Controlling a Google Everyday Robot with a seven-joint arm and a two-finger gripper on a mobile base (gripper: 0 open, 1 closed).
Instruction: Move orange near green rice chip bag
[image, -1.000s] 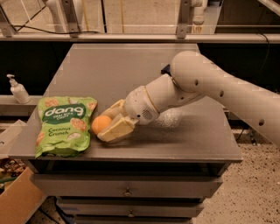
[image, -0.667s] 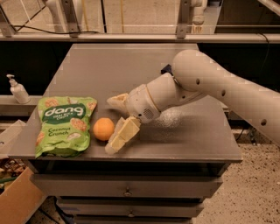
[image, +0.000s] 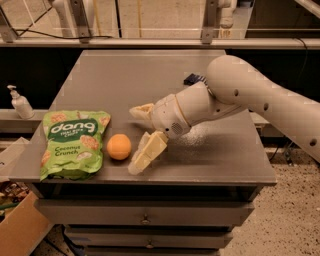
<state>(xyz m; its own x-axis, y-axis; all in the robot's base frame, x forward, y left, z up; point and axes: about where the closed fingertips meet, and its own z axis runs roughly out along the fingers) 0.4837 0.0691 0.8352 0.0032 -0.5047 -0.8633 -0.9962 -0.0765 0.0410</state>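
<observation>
The orange (image: 119, 146) sits on the grey table (image: 125, 80) near its front edge, just right of the green rice chip bag (image: 72, 142), a small gap between them. The bag lies flat at the table's front left. My gripper (image: 138, 138) is open just right of the orange, not touching it. One finger (image: 142, 111) points left behind the orange; the other finger (image: 147, 152) reaches toward the front edge. The white arm comes in from the right.
A small dark blue wrapped bar (image: 194, 78) lies on the table behind the arm. A white pump bottle (image: 20, 102) stands on a ledge to the left. A cardboard box (image: 20, 225) sits on the floor at lower left. Drawers run under the table front.
The gripper opened and let go of the orange, then drew back to the right. The orange now rests free on the table beside the bag.
</observation>
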